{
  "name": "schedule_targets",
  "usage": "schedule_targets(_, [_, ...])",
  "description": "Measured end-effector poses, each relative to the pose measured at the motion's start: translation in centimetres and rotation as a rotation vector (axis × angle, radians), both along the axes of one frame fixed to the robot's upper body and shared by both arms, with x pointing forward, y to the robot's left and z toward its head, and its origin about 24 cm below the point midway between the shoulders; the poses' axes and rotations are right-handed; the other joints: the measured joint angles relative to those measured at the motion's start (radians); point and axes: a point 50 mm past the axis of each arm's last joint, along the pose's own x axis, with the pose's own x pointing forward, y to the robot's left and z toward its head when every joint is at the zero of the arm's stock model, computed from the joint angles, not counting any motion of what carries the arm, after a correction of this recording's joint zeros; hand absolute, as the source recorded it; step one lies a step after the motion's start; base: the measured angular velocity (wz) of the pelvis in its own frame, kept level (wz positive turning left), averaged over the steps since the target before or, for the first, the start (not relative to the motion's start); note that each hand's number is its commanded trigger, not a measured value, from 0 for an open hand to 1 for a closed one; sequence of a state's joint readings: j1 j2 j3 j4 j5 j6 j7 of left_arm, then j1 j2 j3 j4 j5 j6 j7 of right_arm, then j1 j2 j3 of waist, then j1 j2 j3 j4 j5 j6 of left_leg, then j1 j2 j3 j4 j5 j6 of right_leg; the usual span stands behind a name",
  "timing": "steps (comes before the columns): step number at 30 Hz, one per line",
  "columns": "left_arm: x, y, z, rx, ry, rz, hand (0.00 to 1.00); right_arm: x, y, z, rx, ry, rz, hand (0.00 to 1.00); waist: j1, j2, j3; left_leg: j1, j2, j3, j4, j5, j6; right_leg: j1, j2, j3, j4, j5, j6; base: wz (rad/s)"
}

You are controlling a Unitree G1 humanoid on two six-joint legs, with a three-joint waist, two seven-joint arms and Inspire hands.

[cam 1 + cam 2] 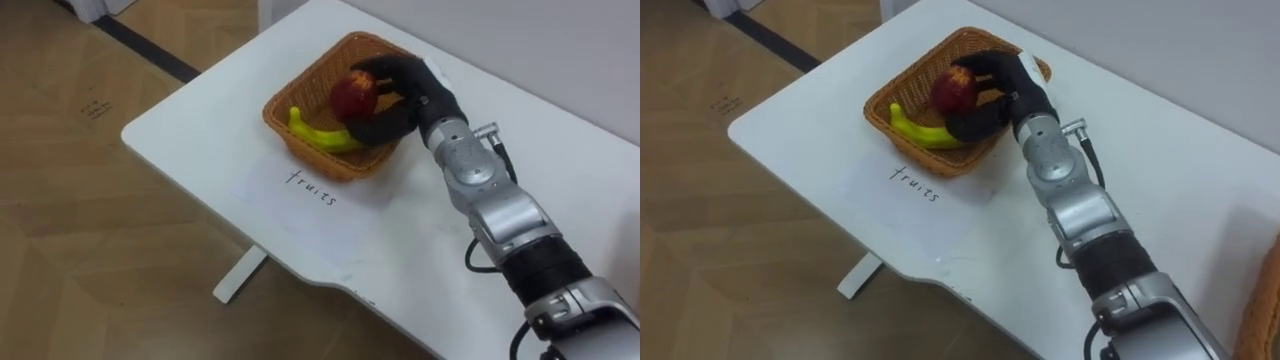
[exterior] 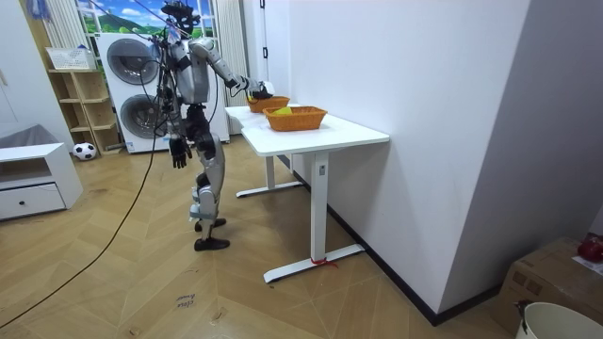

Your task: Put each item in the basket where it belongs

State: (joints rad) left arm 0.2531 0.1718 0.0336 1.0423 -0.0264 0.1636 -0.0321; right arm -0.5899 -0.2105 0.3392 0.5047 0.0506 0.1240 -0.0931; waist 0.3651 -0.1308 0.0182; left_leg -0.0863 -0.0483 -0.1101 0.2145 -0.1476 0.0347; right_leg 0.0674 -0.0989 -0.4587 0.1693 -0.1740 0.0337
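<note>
Left eye view: the right hand (image 1: 408, 98) reaches in from the lower right and sits over the far side of one woven basket (image 1: 335, 162) near the corner of the white table (image 1: 400, 260). Its dark fingers (image 1: 385, 68) are wrapped over the top of one red apple (image 1: 350, 97), with the thumb curled beneath it, so the apple is held inside the basket's rim. One yellow banana (image 1: 320, 136) lies along the basket's near wall, just below and beside the apple; whether the two fruits touch cannot be told. A handwritten word (image 1: 310, 187) is on the table just in front of the basket.

From the room view, the robot stands upright on the wooden floor (image 2: 141, 282) at the table's side, right arm stretched out to the far basket. A second basket (image 2: 295, 118) stands nearer the camera on the same table, making two baskets in all, well apart. The left hand (image 2: 179, 151) hangs beside the robot's thigh, fingers loose and holding nothing. Behind the robot are two stacked washing machines (image 2: 132, 89) and one ball (image 2: 85, 150) on the floor.
</note>
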Motion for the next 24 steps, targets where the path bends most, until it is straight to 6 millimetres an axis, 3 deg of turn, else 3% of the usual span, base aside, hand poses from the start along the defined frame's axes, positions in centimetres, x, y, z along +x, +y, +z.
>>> schedule_targets(4, [0.07,0.01,0.01,0.002,-0.002,-0.001,0.0,-0.05,-0.02,-0.45,-0.011,0.017,0.0,1.0,-0.001,-0.01,0.0056,-0.01,-0.001,-0.003,0.006,0.0,0.0,-0.005,0.0,-0.007,-0.001,0.0,0.0,0.02])
schedule_targets(8, [0.06,-0.01,0.01,0.002,-0.002,-0.001,0.0,-0.03,0.01,-0.44,-0.014,0.017,0.003,1.0,0.001,-0.014,0.0054,-0.017,-0.001,-0.003,0.007,0.0,0.0,-0.011,0.0,-0.008,-0.001,0.0,0.0,0.01])
schedule_targets(9, [0.04,-0.03,0.01,0.002,-0.002,-0.001,0.0,-0.04,0.03,-0.47,-0.014,0.019,0.005,0.59,0.002,-0.014,0.0054,-0.017,-0.001,-0.003,0.007,0.0,0.0,-0.011,0.0,-0.008,-0.001,0.0,0.0,0.0])
schedule_targets(10, [0.05,-0.05,0.0,0.001,-0.002,-0.001,0.0,-0.05,0.04,-0.48,-0.014,0.02,0.008,0.51,0.002,-0.014,0.0054,-0.017,-0.001,-0.003,0.007,0.0,0.0,-0.011,0.001,-0.008,-0.001,0.0,0.0,0.0])
schedule_targets(11, [0.05,-0.05,0.01,0.001,-0.003,-0.001,0.0,-0.04,0.04,-0.49,-0.015,0.021,0.009,0.04,0.003,-0.014,0.0055,-0.017,-0.001,-0.002,0.007,0.0,0.0,-0.011,0.001,-0.008,-0.001,0.0,0.0,0.0])
schedule_targets(12, [0.09,-0.05,0.02,0.002,-0.005,-0.001,0.0,-0.03,0.0,-0.52,-0.015,0.022,0.008,0.0,0.004,-0.014,0.0055,-0.017,0.0,-0.002,0.007,0.0,0.0,-0.012,0.001,-0.008,-0.001,0.0,0.0,0.0])
schedule_targets(24, [0.19,0.0,0.17,0.014,-0.022,-0.004,0.0,0.23,0.25,-0.42,-0.035,0.024,0.018,0.0,0.004,-0.017,0.0061,-0.02,0.001,-0.001,0.005,0.0,0.0,-0.016,0.002,-0.006,-0.001,0.0,0.0,0.0])
